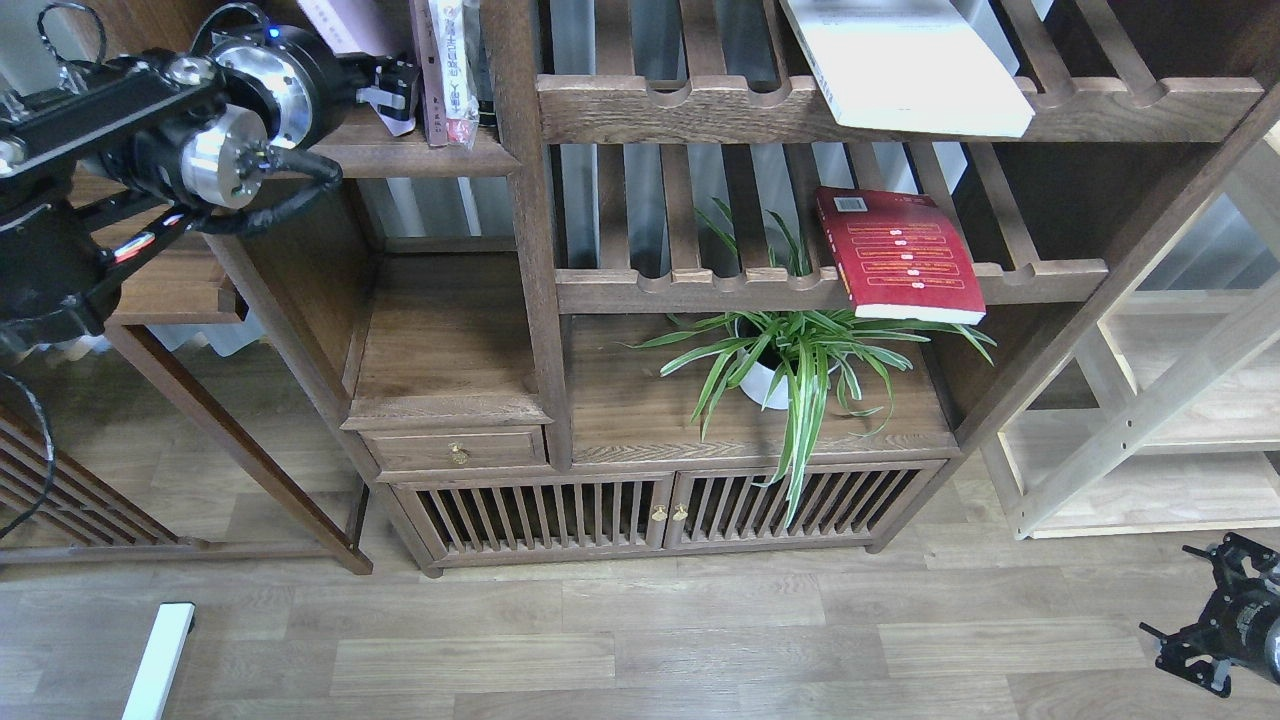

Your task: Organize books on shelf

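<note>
Left claw (392,88), at the far end of my raised black arm, reaches onto the shelf (420,158) at upper left, its tips beside a pale lavender-white book (345,22) that leans at the top edge of the view; the fingers are seen small and dark against the book, and I cannot tell whether they are spread, pressed together or pinching it. Just right of the claw, a few slim upright books (450,70) stand against the bookcase post, one in a shiny wrapper, and these look already placed. Further out, the work appears less than half done, in my judgement: a white book (905,65) lies flat and overhanging the upper slatted rack (700,105), and a red book (898,253) with yellow text bands lies tilted on the lower slatted rack (690,290), its corner past the front rail. Both are well apart from the shelf and seem to await collection. Below the red book a spider plant (790,355) in a white pot spreads over the cabinet top. My right claw (1185,655) hangs low over the floor at the bottom right corner, near nothing; its fingers are spread wide open.
</note>
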Available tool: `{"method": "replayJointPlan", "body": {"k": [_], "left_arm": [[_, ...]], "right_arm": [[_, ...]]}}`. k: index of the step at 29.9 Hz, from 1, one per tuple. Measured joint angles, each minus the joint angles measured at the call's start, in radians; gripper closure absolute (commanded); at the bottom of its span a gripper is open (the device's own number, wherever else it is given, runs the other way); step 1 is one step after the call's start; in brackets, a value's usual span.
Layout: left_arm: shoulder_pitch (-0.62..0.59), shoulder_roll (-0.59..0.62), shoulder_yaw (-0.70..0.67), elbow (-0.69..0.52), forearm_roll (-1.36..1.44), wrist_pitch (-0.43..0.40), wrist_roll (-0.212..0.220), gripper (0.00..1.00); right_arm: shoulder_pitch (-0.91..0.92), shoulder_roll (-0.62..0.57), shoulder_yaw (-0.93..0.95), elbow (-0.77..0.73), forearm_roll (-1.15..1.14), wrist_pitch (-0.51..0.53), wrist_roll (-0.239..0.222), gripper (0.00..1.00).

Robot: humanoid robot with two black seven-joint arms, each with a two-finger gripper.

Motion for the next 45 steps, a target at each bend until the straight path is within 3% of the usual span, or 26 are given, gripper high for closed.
{"method": "replayJointPlan", "body": {"k": [2,6,8,23,28,45], "left_arm": [[-0.004,0.0,0.011,-0.002,0.03,0.0,0.001,0.59],[-0.008,-0.001,0.015,-0.003,0.043,0.0,0.003,0.94],[-0.01,-0.001,0.015,-0.004,0.043,0.0,0.004,1.0],[-0.036,0.026,0.004,-0.006,0.05,-0.003,0.025,0.99],[-0.044,0.045,0.006,-0.011,0.052,-0.059,0.048,0.99],[-0.041,0.024,0.008,-0.046,0.045,-0.081,0.05,0.93]], "right_arm": [[-0.002,0.0,0.0,0.0,0.0,0.0,0.0,0.0],[-0.005,-0.002,0.0,0.0,0.0,-0.001,0.0,0.0],[-0.005,-0.003,0.0,0.0,0.0,-0.002,0.0,0.0],[-0.008,-0.003,0.0,0.002,0.0,-0.003,0.0,0.0],[-0.009,-0.003,0.0,0.002,0.0,-0.004,0.0,0.0],[-0.013,-0.003,0.0,0.003,0.0,-0.004,0.0,0.0]]}}
